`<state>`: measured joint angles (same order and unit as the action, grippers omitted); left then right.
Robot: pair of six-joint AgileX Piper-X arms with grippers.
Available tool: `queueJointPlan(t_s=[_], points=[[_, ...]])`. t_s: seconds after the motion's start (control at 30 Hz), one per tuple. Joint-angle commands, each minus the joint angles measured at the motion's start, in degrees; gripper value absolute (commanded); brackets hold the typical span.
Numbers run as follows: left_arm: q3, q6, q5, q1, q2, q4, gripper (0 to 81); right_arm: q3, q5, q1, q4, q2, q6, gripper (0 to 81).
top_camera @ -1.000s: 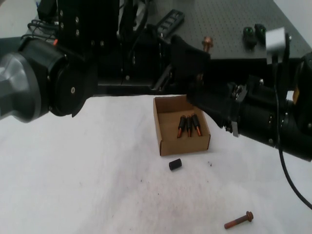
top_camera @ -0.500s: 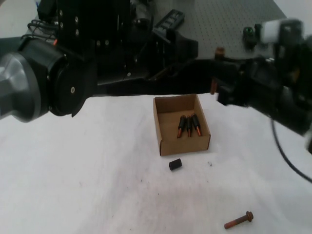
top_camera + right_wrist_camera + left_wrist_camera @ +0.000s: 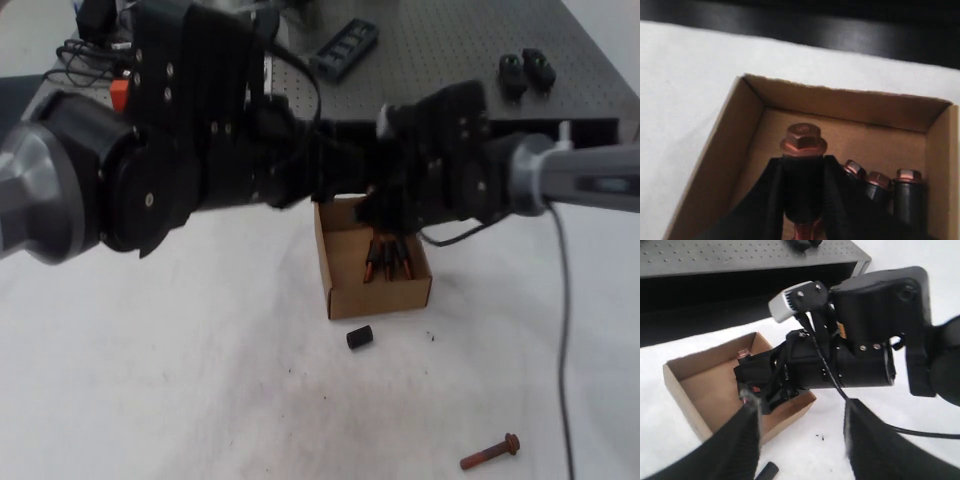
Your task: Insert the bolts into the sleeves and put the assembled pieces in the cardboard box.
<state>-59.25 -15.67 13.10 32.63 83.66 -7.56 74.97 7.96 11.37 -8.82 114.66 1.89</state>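
Above the open cardboard box (image 3: 735, 130), my right gripper (image 3: 803, 172) is shut on an assembled piece (image 3: 803, 150), a copper bolt in a black sleeve, held head up. Three more assembled pieces (image 3: 879, 184) lie side by side in the box (image 3: 345, 300). In the high view the right gripper (image 3: 385, 222) hangs at the box's far side. My left gripper (image 3: 802, 445) is open with nothing in it, at the box's far left edge in the high view. A loose black sleeve (image 3: 360, 337) lies on the cloth just before the box. Farther forward lies a loose copper bolt (image 3: 490, 452).
The left arm's bulky body (image 3: 110, 190) takes up the left and middle behind the box. A black perforated bench (image 3: 450, 40) at the back carries a black tray (image 3: 345, 45) and two dark knobs (image 3: 525, 68). White cloth (image 3: 180, 400) covers the near area.
The right arm has swung in from the right and brought the held piece down over the box. The left arm has shifted forward towards the box.
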Motion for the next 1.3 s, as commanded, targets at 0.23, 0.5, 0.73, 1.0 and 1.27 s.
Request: queueJointPlan(t_s=[0.23,0.5,0.73,1.0,1.27], points=[[0.01,0.69,-0.49,0.03,-0.64,-0.21,36.9,6.97,-0.08,0.32,-9.77,4.33,-0.39,14.4],[0.01,0.69,-0.49,0.03,-0.64,-0.21,36.9,6.97,2.36,-0.25,-10.16,0.01,0.43,34.0],[0.01,0.69,-0.49,0.03,-0.64,-0.21,36.9,0.31,0.8,-0.53,-18.42,-17.04,0.43,32.3],[0.01,0.69,-0.49,0.03,-0.64,-0.21,36.9,-18.97,-0.97,0.05,-28.02,-34.55,6.92,32.3],[0.01,2.12,-1.2,0.03,-0.64,-1.61,36.9,-20.47,3.36,4.74,-24.52,-28.46,8.37,32.3]])
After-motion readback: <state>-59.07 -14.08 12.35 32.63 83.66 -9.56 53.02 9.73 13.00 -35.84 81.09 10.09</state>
